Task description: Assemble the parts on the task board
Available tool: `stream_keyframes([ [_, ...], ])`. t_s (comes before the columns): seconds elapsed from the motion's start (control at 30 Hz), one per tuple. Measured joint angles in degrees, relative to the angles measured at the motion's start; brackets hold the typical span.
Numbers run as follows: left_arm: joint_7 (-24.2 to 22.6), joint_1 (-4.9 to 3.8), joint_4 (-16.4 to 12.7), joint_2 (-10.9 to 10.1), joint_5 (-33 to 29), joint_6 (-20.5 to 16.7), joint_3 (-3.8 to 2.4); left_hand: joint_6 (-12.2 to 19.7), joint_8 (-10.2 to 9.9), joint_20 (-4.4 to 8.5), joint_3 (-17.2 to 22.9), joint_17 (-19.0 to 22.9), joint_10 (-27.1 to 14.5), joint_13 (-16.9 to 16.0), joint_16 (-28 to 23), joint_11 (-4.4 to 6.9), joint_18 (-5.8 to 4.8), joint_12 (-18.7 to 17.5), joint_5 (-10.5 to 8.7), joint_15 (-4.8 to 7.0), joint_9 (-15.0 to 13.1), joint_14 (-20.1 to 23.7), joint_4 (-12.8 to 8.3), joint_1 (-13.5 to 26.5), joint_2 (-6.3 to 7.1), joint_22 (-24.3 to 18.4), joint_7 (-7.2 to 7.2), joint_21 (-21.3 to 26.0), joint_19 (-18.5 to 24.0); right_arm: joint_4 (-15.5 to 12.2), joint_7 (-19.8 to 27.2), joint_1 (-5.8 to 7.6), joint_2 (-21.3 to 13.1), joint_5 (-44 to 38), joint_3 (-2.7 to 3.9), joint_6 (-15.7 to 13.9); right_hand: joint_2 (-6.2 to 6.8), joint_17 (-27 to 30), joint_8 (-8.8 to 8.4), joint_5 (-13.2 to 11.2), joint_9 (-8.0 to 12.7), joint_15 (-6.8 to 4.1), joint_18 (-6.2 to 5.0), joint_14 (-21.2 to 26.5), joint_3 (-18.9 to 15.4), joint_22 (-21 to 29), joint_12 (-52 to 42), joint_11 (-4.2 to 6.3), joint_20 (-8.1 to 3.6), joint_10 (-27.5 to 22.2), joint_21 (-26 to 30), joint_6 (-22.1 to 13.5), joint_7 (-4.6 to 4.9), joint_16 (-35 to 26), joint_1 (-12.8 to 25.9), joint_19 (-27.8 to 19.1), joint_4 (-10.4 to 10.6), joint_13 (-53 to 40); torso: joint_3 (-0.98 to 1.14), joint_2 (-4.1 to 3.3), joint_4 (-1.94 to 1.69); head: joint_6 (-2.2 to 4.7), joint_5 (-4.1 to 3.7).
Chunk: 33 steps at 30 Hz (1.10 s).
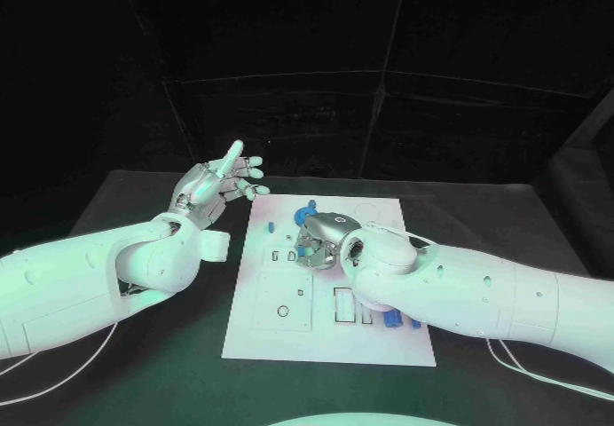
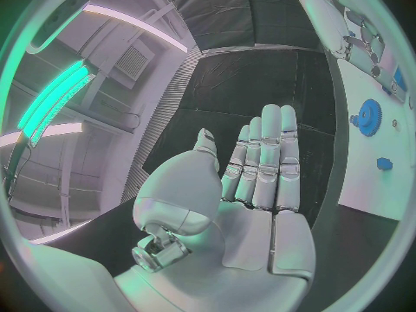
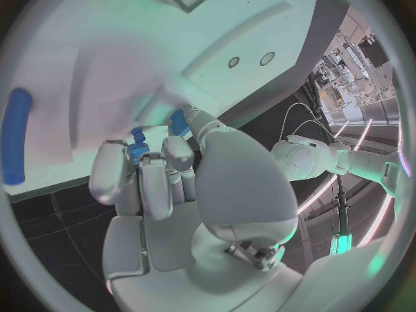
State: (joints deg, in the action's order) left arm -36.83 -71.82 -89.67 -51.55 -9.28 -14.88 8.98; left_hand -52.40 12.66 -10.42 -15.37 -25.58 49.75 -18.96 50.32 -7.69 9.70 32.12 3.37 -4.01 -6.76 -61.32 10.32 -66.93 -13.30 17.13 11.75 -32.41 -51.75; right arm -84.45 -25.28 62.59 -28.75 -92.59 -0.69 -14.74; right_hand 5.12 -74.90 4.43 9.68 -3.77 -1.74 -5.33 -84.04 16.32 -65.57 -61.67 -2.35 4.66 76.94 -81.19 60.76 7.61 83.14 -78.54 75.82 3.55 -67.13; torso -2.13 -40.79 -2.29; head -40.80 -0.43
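Here, blue part [image 3: 139, 140] at right hand [image 3: 160, 187] fingertips

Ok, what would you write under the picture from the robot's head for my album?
Right hand works low over the white task board while the left hand hovers open beside it.

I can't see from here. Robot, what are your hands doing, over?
Left hand raised off the board, open, holding nothing. Right hand down on the task board, fingers at a small blue part; grip unclear. Nothing in the way.
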Motion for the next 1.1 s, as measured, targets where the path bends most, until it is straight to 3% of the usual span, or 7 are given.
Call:
stream_keyframes([
  [0.5, 0.6, 0.0, 0.2, 0.3, 0.0, 0.0, 0.0, 0.2, 0.0, 0.0, 0.2, 0.3, -0.2, 0.5, 0.0, -0.2, 0.0, 0.0, 0.0, 0.0, 0.1, 0.0, -0.2, -0.5, -0.46, -0.3, 0.2, 0.2, 0.0, 0.4, 0.0, 0.0, 0.2, 0.1, 0.0, -0.2, 1.36, 0.0, -0.66, 0.0, 0.1, 0.0, 0.0, 0.0, -0.5, 2.4, 6.3, -0.62, 0.46, -3.3, 1.1, -2.7, 0.55, -0.7, 1.4, -1.4, 0.1, 4.7, -0.01, 0.0, 0.03, -0.07, 0.05],
  [0.63, 0.7, 0.0, 0.3, 0.4, 0.0, 0.0, 0.0, 0.4, 0.3, -0.04, 0.5, 0.4, -0.2, 0.7, -0.2, -0.2, 0.0, 0.0, 0.0, 0.0, 0.2, 0.0, -0.5, -0.5, -0.46, -0.4, 0.0, 0.5, 0.0, 0.4, 0.1, 0.0, 0.3, 0.2, -0.03, -0.3, 2.44, 0.0, -0.66, 0.0, 0.0, 0.23, 0.0, 0.2, -1.3, 2.7, 6.8, -0.83, 0.44, -3.5, 1.4, -3.5, 0.63, -1.0, 2.4, -1.8, 0.7, 5.2, 0.0, 0.0, 0.03, -0.05, 0.08],
  [0.73, 0.8, 0.0, 0.4, 0.4, 0.0, 0.0, 0.0, 0.4, 0.3, -0.2, 0.5, 0.5, -0.2, 0.8, -0.2, -0.2, 0.0, 0.0, 0.0, 0.0, 0.2, 0.0, -0.5, -0.7, -0.69, -0.5, 0.0, 0.6, -0.2, 0.4, 0.0, -0.09, 0.3, 0.4, -0.08, -0.7, 3.93, 0.0, -0.66, 0.0, 0.0, 0.42, 0.01, 0.0, -3.4, 3.0, 7.3, -1.02, 0.65, -3.7, 1.6, -4.7, 0.79, -1.0, 4.0, -2.0, 1.9, 5.7, -0.01, 0.0, 0.03, -0.07, 0.08],
  [0.8, 0.8, 0.0, 0.5, 0.4, 0.0, 0.0, 0.0, 0.4, 0.3, -0.21, 0.6, 0.6, -0.2, 0.9, -0.2, -0.2, 0.0, 0.0, 0.0, 0.0, 0.2, 0.0, -0.6, -0.8, -0.75, -0.5, 0.0, 0.6, -0.2, 0.3, -0.1, -0.15, 0.2, 0.4, -0.12, -1.3, 4.04, 0.0, -0.66, 0.0, 0.0, 0.42, 0.0, 0.0, -5.6, 3.1, 7.3, -1.02, 0.65, -3.7, 1.6, -5.6, 0.91, -1.3, 5.1, -2.0, 3.0, 5.8, -0.01, 0.0, 0.03, -0.1, 0.08],
  [0.9, 0.9, 0.0, 0.6, 0.4, 0.0, 0.0, 0.0, 0.4, 0.3, -0.2, 0.5, 0.6, -0.2, 1.0, -0.2, -0.2, 0.0, 0.0, 0.0, 0.0, 0.3, 0.0, -0.8, -1.0, -0.5, -0.5, 0.0, 0.6, -0.2, 0.1, -0.1, -0.23, 0.0, 0.6, -0.14, -2.9, 4.0, 0.0, -0.66, 0.9, 0.0, 0.84, 0.0, 0.0, -10.0, 3.1, 7.3, -1.33, 0.65, -4.0, 1.8, -7.2, 1.14, -1.3, 5.1, -2.0, 5.0, 5.9, -0.01, 0.0, 0.03, -0.12, 0.08],
  [1.0, 0.9, 0.0, 0.7, 0.4, 0.0, 0.0, 0.0, 0.4, 0.5, -0.21, 0.6, 0.7, -0.2, 1.1, -0.2, -0.2, 0.0, 0.0, 0.0, 0.0, 0.3, 0.0, -0.9, -1.0, -0.5, -0.7, 0.0, 0.6, -0.2, -0.6, 0.1, -0.24, -0.6, 0.7, -0.14, -5.2, 2.94, 0.0, -0.66, 1.4, -0.1, 0.83, 0.0, 0.0, -14.1, 3.1, 7.0, -1.64, 0.88, -4.3, 1.8, -8.1, 1.5, -1.3, 3.0, -1.8, 7.0, 5.9, 0.0, 0.0, 0.03, -0.12, 0.08],
  [1.1, 0.9, 0.0, 0.8, 0.4, 0.0, 0.0, 0.0, 0.5, 0.9, -0.05, 0.9, 0.9, -0.2, 1.7, -0.2, -0.2, 0.01, -0.2, 0.0, -0.05, 0.5, -0.5, -1.6, -1.8, -0.58, -0.8, 0.12, 0.6, -1.0, -2.6, 0.8, -0.26, -2.3, 0.8, -0.13, -7.8, 2.67, 0.0, -0.66, 2.4, -0.1, 0.83, 0.0, 0.0, -15.4, 3.1, 6.4, -1.64, 0.88, -4.3, 1.8, -8.1, 1.5, -1.3, 1.4, -1.8, 7.8, 5.7, 0.02, 0.0, 0.02, -0.16, 0.12],
])
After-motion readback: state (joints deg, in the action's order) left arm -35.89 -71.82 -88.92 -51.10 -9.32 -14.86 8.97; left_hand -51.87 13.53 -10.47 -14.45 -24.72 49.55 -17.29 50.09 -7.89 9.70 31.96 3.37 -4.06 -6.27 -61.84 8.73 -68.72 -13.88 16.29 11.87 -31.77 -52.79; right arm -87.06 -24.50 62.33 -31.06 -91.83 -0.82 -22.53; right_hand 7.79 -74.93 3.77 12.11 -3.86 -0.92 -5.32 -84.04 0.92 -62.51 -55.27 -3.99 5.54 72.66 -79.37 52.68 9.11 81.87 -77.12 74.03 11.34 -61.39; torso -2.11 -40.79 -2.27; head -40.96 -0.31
